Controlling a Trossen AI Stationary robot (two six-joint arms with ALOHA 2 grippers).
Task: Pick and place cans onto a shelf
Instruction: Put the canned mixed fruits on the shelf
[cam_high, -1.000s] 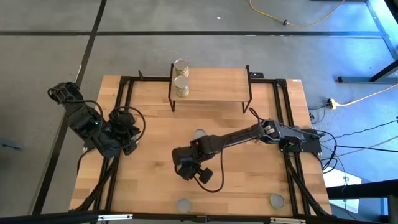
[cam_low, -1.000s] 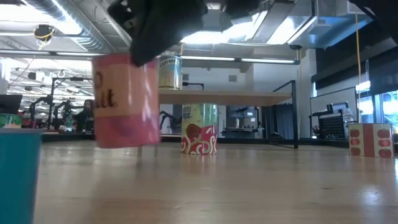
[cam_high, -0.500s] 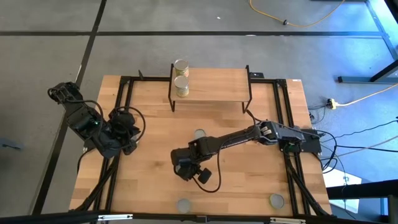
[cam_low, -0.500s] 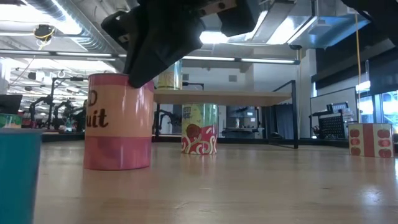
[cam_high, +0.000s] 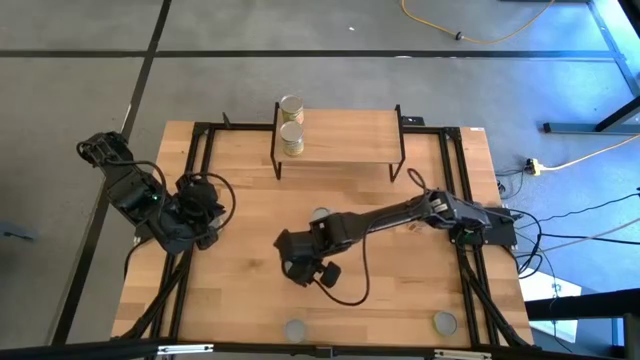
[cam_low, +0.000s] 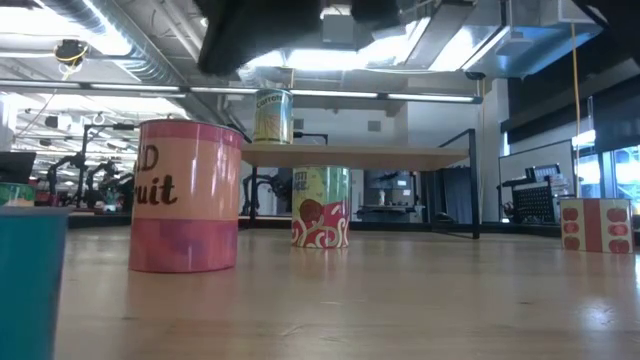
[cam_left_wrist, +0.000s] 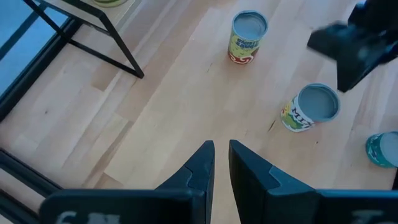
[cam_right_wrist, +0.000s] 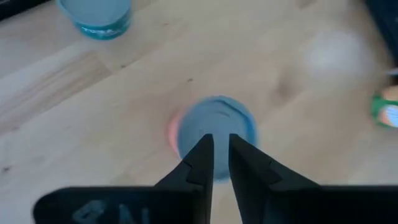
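Observation:
A pink-labelled can (cam_low: 185, 195) stands upright on its base on the table; it also shows in the right wrist view (cam_right_wrist: 214, 130). My right gripper (cam_right_wrist: 216, 140) is slightly open right above its silver top, clear of it in the low view (cam_low: 260, 30). Two cans (cam_high: 291, 107) (cam_high: 292, 138) stand at the left end of the shelf's top board (cam_high: 345, 135). A green-and-red can (cam_low: 320, 205) stands on the table in front of the shelf. My left gripper (cam_left_wrist: 221, 149) is slightly open and empty at the table's left (cam_high: 208, 200).
A teal can (cam_high: 295, 329) stands at the near edge, and a red-patterned can (cam_high: 444, 322) at the middle right. Black frame rails (cam_high: 195, 180) run along both sides of the table. Bare wood lies between the shelf's legs and the near cans.
The pink can, off the table and blurred a second ago, has come down and now stands upright on the table. My right gripper, which was on its top half a second ago, has gone up and is clear of it.

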